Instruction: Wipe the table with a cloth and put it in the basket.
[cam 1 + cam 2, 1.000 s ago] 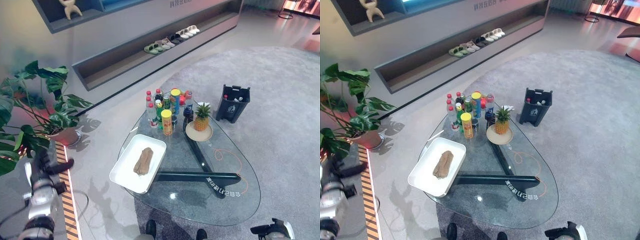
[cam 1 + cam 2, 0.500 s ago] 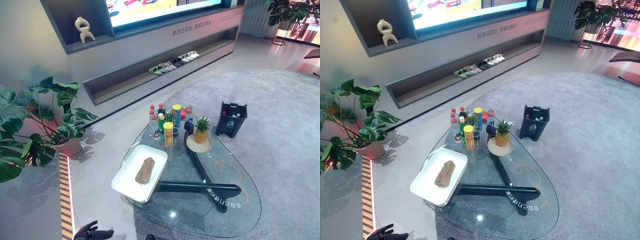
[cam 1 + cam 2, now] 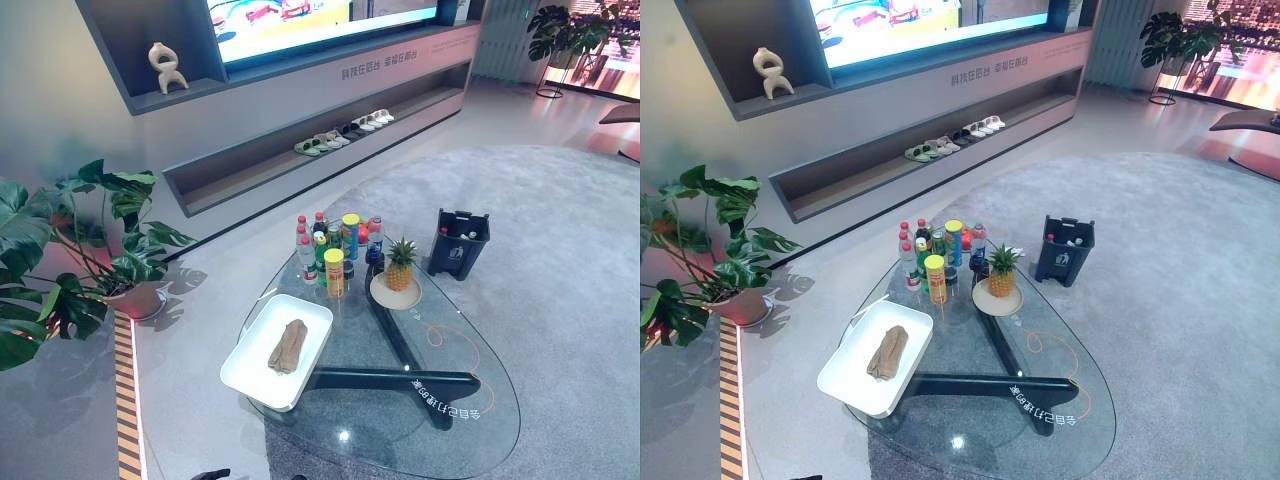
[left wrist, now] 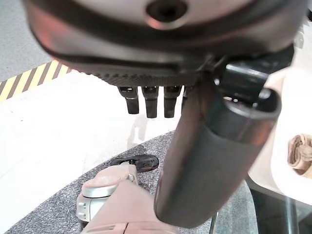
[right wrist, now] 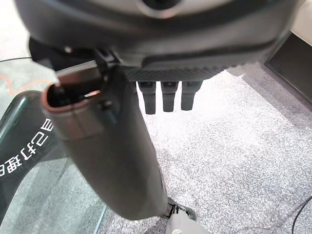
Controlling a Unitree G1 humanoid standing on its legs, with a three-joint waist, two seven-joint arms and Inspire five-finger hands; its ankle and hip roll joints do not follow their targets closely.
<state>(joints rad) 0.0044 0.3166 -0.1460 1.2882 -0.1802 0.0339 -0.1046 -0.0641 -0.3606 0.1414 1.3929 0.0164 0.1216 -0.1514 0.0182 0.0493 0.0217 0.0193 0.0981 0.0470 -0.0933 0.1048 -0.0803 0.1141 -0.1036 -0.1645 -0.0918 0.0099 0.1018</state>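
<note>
A brown cloth (image 3: pixel 288 346) lies crumpled in a shallow white basket (image 3: pixel 250 375) on the left end of the glass table (image 3: pixel 470 420). The left wrist view catches that cloth (image 4: pixel 301 154) and the white basket's rim (image 4: pixel 292 92) past my left hand (image 4: pixel 148 100), which hangs beside the table's edge with straight fingers and nothing in it. My right hand (image 5: pixel 163 95) hangs over the grey carpet by the table's other side, fingers straight, also holding nothing. Both hands are well apart from the cloth.
Several bottles and cans (image 3: pixel 335 240) crowd the table's far end beside a pineapple on a plate (image 3: pixel 401 268). A dark bin (image 3: pixel 458 242) stands on the carpet beyond. A potted plant (image 3: pixel 90 250) sits at the left, and a low shelf with shoes (image 3: pixel 340 135) runs behind.
The camera has tilted up, showing more of the wall. My left hand has dropped out of the eye views' lower left and my right out of the lower right. The cloth has not moved.
</note>
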